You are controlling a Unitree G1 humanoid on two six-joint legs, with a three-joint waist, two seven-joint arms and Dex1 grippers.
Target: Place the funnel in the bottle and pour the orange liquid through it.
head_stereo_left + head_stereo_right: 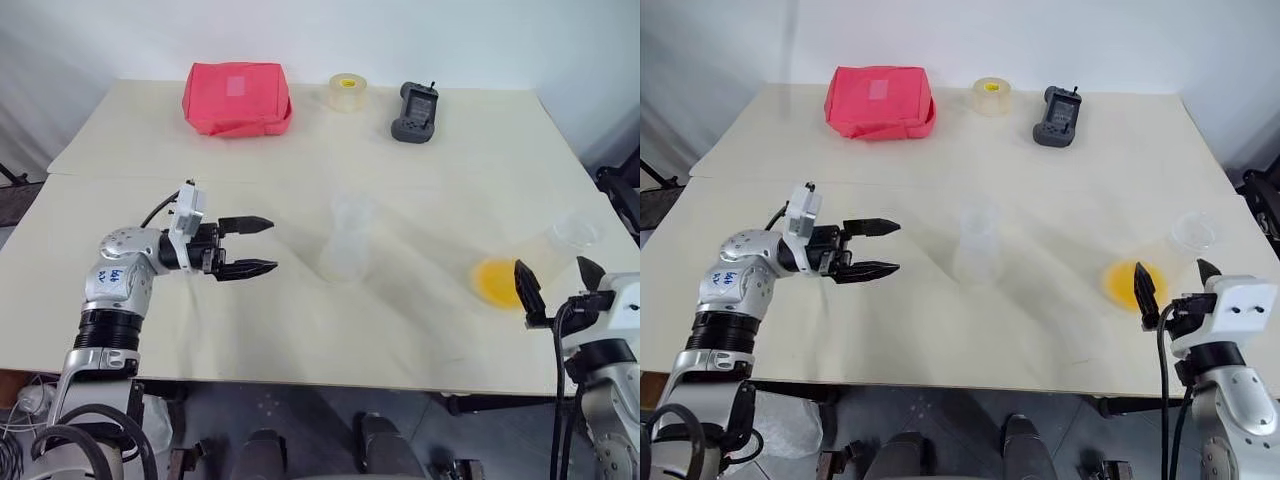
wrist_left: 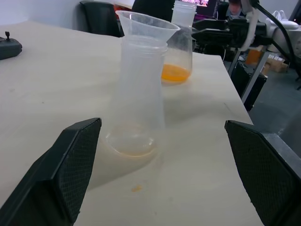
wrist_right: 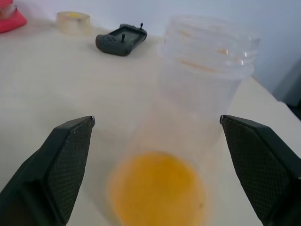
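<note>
Both grippers stood wide and held nothing. Left gripper (image 1: 248,246) hovered over the counter (image 1: 300,330), pointing across toward the bottle (image 1: 344,250), well short of it. Right gripper (image 1: 1172,281) sat at the counter's near right edge, its fingers either side of a clear cup (image 3: 197,94) without touching it.

That bottle stood upright near the middle of the counter, and the funnel (image 2: 148,28) sat in its neck. From above, bottle and funnel were so clear that they faded into the pale counter and their edges were hard to trace; the left wrist view showed them plainly. A faint orange ring lay at the bottle's base there, and I could not tell whether it was inside.

Orange liquid (image 3: 157,193) lay in the bottom of the cup, whose upper walls nearly vanished from above.

Along the far edge sat a red pouch (image 1: 237,97), a tape roll (image 1: 347,91) and a dark handheld controller (image 1: 415,112).
</note>
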